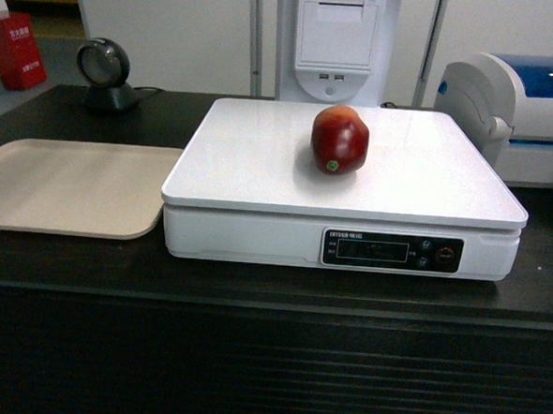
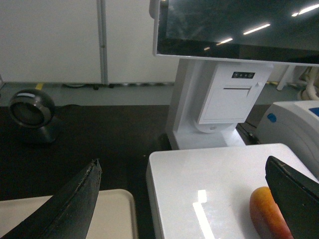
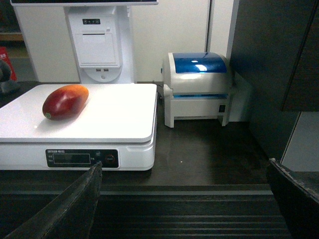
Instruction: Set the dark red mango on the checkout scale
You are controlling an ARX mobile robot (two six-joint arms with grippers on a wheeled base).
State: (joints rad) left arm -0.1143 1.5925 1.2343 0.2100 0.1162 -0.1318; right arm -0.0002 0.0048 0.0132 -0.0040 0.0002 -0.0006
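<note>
Dark red mango [image 1: 340, 140]: lay on its side on the scale [image 1: 261, 159] platform, toward twelve o'clock of its centre, greenish stem spot facing the head camera. Scale: stood on the checkout [image 1: 272, 282], display strip at six o'clock. Beige tray [image 1: 66, 187]: at nine o'clock, edge just short of the scale. Printer [image 1: 527, 110]: at two o'clock. Left gripper [image 2: 194, 199]: fingers spread wide, nothing between them, short of the scale. Right gripper [image 3: 189, 204]: fingers parted, empty, before the counter edge

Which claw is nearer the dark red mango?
Left. The left claw hangs short of the scale, the dark red mango beyond its fingers; the right claw hangs off the counter's front edge.
</note>
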